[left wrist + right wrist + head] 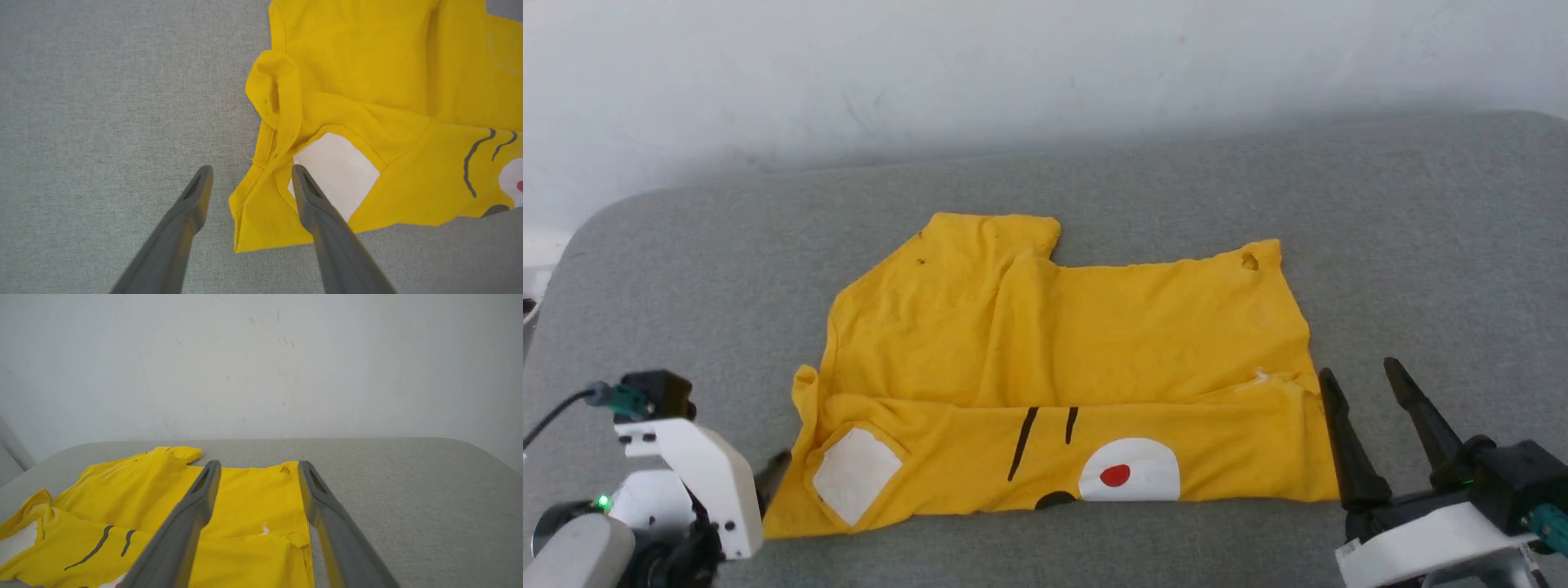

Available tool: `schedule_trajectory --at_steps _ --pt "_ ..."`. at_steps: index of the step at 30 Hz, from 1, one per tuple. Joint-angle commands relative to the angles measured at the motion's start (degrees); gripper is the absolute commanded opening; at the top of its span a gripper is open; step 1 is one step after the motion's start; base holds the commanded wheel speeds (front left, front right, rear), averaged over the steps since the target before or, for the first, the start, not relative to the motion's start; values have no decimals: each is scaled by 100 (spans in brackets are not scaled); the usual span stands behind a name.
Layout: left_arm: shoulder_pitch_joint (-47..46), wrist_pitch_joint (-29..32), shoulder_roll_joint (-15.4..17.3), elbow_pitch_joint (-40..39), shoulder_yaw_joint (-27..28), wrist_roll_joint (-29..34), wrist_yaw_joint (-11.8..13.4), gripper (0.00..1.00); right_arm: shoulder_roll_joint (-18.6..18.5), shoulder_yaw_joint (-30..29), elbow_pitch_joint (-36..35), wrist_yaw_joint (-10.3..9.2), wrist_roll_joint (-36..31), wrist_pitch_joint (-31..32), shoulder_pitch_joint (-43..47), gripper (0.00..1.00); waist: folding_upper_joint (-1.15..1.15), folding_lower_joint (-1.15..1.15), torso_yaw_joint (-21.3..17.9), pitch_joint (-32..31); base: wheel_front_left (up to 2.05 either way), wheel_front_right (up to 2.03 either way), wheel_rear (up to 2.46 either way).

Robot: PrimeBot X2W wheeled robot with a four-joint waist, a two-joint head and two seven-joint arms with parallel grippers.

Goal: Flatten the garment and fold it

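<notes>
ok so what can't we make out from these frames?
- Garment underside and the layers under its folded near strip: head view, fabric covers them.
- Print: head view, cut off at the near fold.
- Left end effector contact with the fabric: left wrist view, one finger overlaps the corner.
- Garment's near right corner: right wrist view, cut off at the bottom of the frame.
</notes>
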Motion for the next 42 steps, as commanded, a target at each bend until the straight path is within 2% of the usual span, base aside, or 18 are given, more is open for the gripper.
schedule_trajectory --at_steps 1,6,12,13,14,15,16,20,24,30,33,35,36,42 --pt "120 166 66 -42 -57 -24 76 100 68 32 -162 -12 -41 53 97 100 0 1 -90 39 0 0 0" --pt "225 558 9 138 -294 -84 141 100 165 193 -376 -12 -43 174 137 100 0 1 -261 121 0 0 0" --pt "174 897 -197 712 -705 -35 30 100 204 257 -462 -12 -26 269 101 100 0 1 -406 202 0 0 0" --pt "155 945 -268 793 -755 -70 -11 87 207 250 -474 -12 -22 279 100 100 0 1 -417 212 0 0 0" --pt "131 957 -334 866 -790 -90 -43 45 209 237 -485 -12 -23 291 100 100 0 1 -427 219 0 0 0" --pt "106 947 -394 939 -814 -105 -77 8 211 224 -495 -12 -23 312 103 100 0 1 -435 226 0 0 0" --pt "96 960 -459 1013 -836 -145 -112 0 212 211 -508 -12 -18 333 103 100 0 1 -439 230 0 0 0" --pt "54 788 -621 1209 -828 -186 -181 0 172 114 -548 -12 -33 536 102 100 0 1 -425 213 0 0 0" --pt "82 427 -594 1245 -656 -199 -221 0 39 -1 -582 -12 54 1034 52 100 0 1 -364 184 0 0 0" --pt "168 16 -392 814 -376 -172 -166 0 -395 -228 -154 -12 520 2878 -87 100 0 1 -191 188 0 0 0" --pt "176 -67 -312 438 -328 -107 -108 0 -558 -287 184 -12 788 3716 -243 100 0 1 -67 225 0 0 0" --pt "189 -97 -285 180 -330 -52 -57 0 -610 -297 442 -12 938 4056 -425 100 0 1 -3 263 0 0 0" --pt "208 -117 -259 -41 -346 11 -6 0 -652 -256 762 -12 1049 4266 -671 100 0 1 39 296 0 0 0" --pt "186 -96 -250 -475 -413 129 112 0 -656 -64 1967 -12 1296 4516 -1429 100 0 1 162 413 0 0 0"
